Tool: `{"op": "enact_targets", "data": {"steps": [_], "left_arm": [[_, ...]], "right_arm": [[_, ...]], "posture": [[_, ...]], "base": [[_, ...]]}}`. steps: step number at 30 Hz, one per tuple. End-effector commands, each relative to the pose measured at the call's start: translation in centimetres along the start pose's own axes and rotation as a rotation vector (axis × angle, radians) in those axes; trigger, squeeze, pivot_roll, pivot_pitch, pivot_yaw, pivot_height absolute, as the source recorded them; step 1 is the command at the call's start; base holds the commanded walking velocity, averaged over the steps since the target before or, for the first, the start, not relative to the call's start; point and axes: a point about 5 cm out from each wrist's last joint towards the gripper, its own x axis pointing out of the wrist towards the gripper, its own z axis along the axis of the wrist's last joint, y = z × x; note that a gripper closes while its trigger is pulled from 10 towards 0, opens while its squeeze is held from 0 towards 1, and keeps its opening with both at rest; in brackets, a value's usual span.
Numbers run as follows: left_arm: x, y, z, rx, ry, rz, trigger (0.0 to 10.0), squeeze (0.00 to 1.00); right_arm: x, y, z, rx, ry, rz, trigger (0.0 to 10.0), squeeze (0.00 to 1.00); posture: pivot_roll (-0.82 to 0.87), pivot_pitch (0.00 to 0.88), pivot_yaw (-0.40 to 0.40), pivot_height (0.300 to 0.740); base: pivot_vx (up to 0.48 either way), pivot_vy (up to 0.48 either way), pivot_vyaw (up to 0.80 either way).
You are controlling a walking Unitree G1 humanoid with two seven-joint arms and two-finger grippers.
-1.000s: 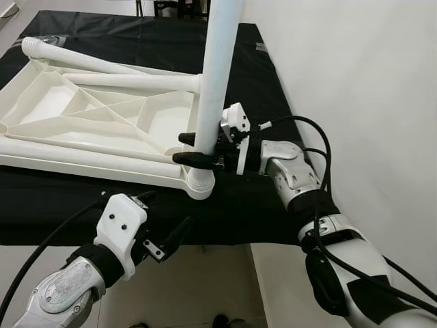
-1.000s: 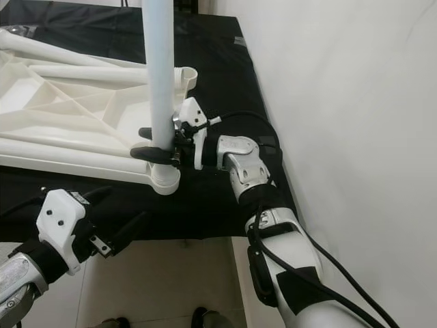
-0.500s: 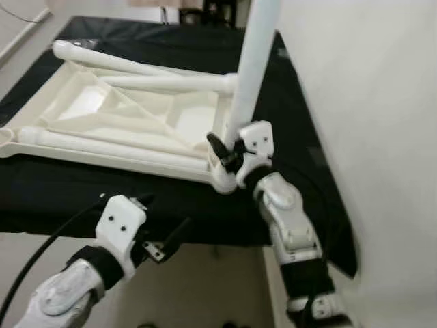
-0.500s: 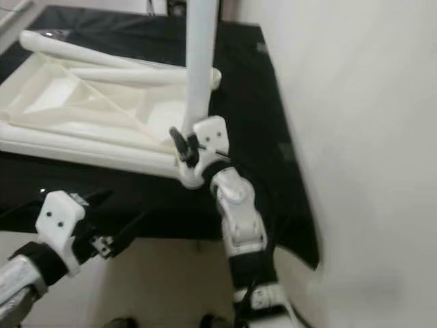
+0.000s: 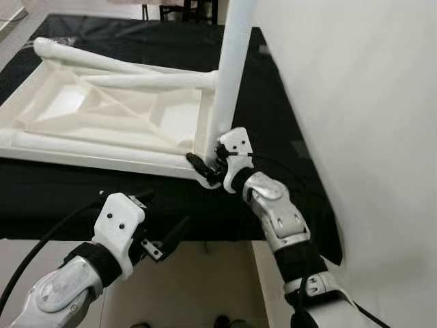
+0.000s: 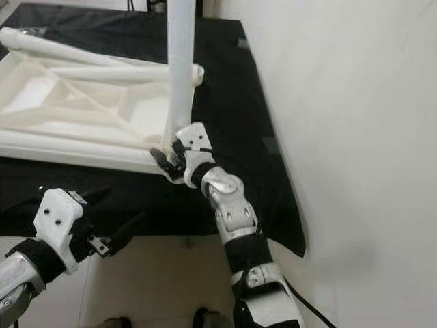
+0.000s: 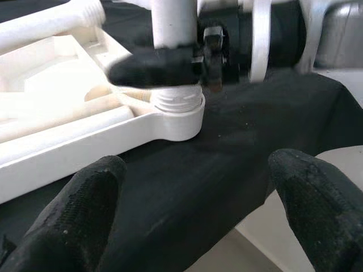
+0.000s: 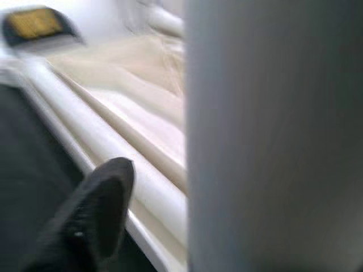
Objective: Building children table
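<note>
We find the white tabletop [image 5: 102, 116] lying underside up on the black cloth [image 5: 287, 137], one table leg [image 5: 229, 75] upright in its near right corner socket [image 7: 178, 110]. We judge the leg is being screwed home; it should be kept plumb and turned evenly. The right gripper [image 5: 208, 164] is open around the leg just above the socket. The left gripper [image 5: 160, 239] hovers spread, holding nothing, over the cloth's edge

wall: plain white wall [image 5: 355, 102] close beside the right arm | surface: black cloth [image 5: 280, 123] over a low platform | floor: pale floor [image 5: 205, 287] beneath the left arm | far end: dark furniture legs [image 5: 181, 10] | light: even
</note>
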Motion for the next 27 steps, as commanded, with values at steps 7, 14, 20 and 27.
{"op": "enact_targets", "data": {"steps": [7,14,20,27], "left_arm": [[-0.1,-0.1,-0.4,-0.006,0.02,-0.002,10.0,0.0],[-0.3,-0.1,-0.5,-0.004,0.027,0.009,10.0,0.0],[-0.4,-0.2,-0.6,-0.006,0.032,0.011,10.0,0.0],[-0.3,-0.4,-0.7,-0.013,0.034,0.005,10.0,0.0]], "right_arm": [[1.1,0.6,2.9,-0.153,-0.069,0.463,10.0,0.0],[0.7,0.1,2.9,-0.105,-0.024,0.673,9.6,0.0],[0.5,-0.7,2.6,-0.062,-0.012,0.737,0.0,0.0],[0.3,-1.9,2.6,-0.06,-0.036,0.63,0.0,0.0]], "posture": [[0.16,0.22,-0.143,0.74],[0.17,0.222,-0.151,0.74],[0.18,0.224,-0.151,0.74],[0.17,0.226,-0.15,0.74]], "base": [[0.0,0.0,0.0],[0.0,0.0,0.0],[0.0,0.0,0.0],[0.0,0.0,0.0]]}}
